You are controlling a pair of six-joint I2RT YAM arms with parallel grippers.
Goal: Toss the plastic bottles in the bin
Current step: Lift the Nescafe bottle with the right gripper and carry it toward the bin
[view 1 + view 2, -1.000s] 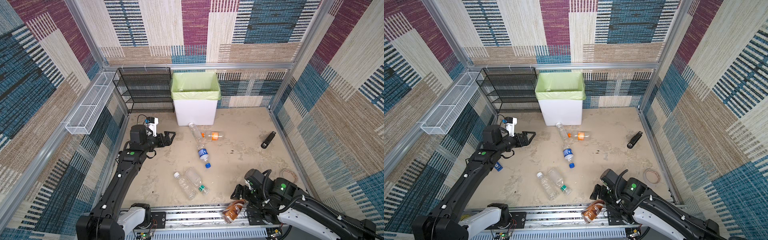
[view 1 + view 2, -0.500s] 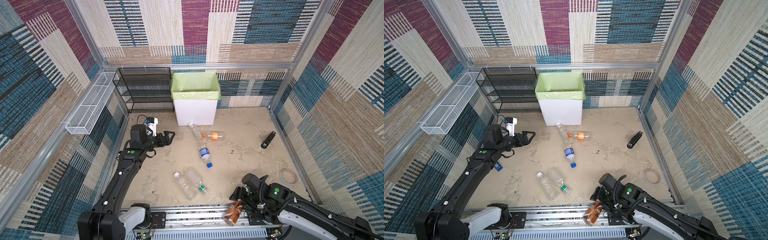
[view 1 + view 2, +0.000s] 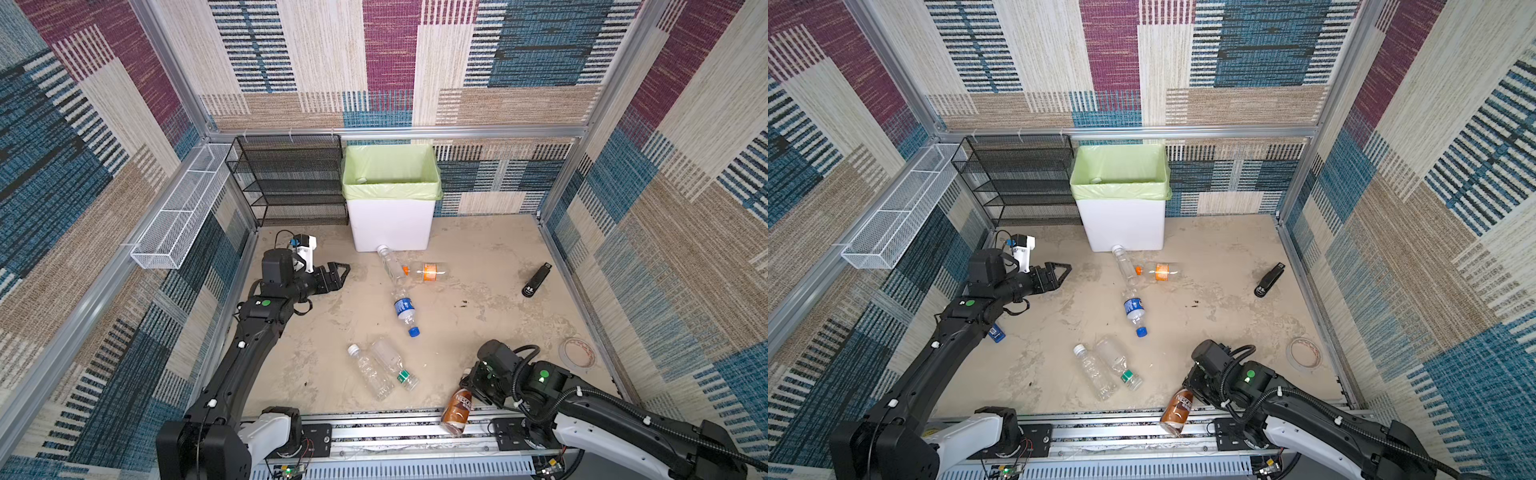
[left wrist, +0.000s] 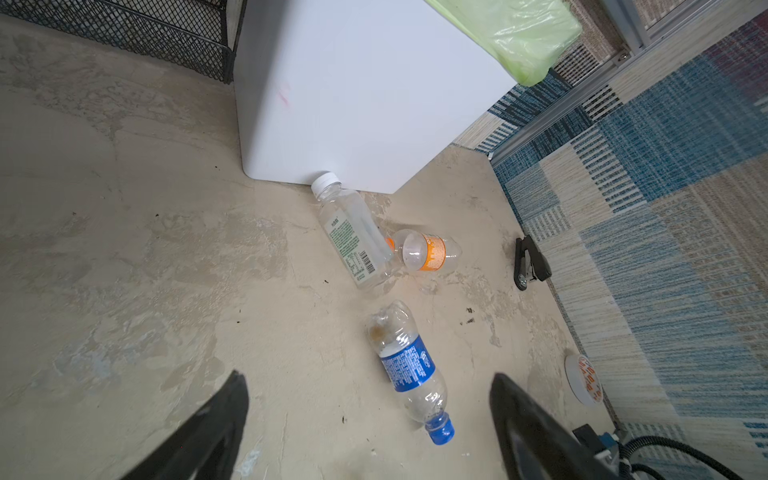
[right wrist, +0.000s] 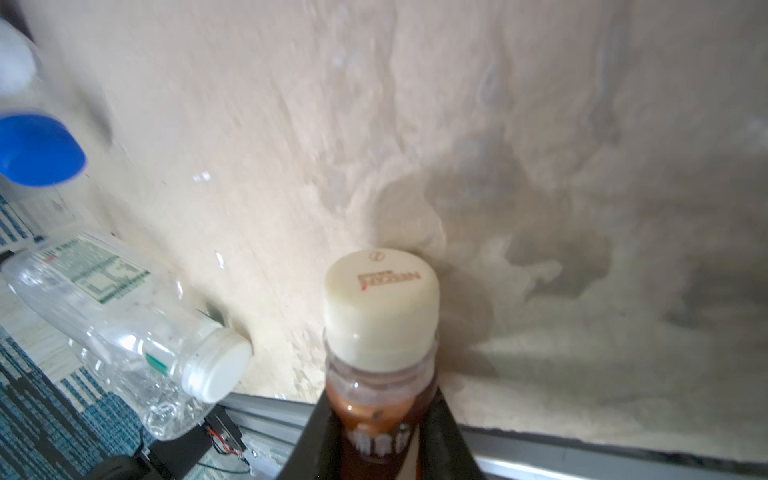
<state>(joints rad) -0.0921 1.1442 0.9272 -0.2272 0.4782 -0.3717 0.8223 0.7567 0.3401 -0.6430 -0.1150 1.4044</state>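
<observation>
My right gripper (image 5: pixel 380 419) is shut on the neck end of a brown-filled bottle (image 5: pixel 380 328) with a cream cap. In both top views this bottle (image 3: pixel 457 409) (image 3: pixel 1177 409) hangs over the front rail. My left gripper (image 3: pixel 338 276) (image 4: pixel 368 376) is open and empty, left of the white bin (image 3: pixel 390 224) with its green bag. On the floor lie a blue-label bottle (image 3: pixel 404 311) (image 4: pixel 409 365), a white-capped clear bottle (image 3: pixel 390 266) touching the bin, an orange-label bottle (image 3: pixel 428 272), and two clear bottles (image 3: pixel 370 372) (image 3: pixel 392 363) near the front.
A black mesh rack (image 3: pixel 291 178) and a white wire basket (image 3: pixel 183 208) stand at the back left. A black gadget (image 3: pixel 536 280) and a tape roll (image 3: pixel 577 353) lie near the right wall. A small blue device (image 3: pixel 996 332) lies beneath the left arm. A metal rail (image 3: pixel 374 432) borders the front.
My right gripper has closed on the brown bottle, which has turned from lying askew to pointing across the front rail. The left arm has barely moved.
</observation>
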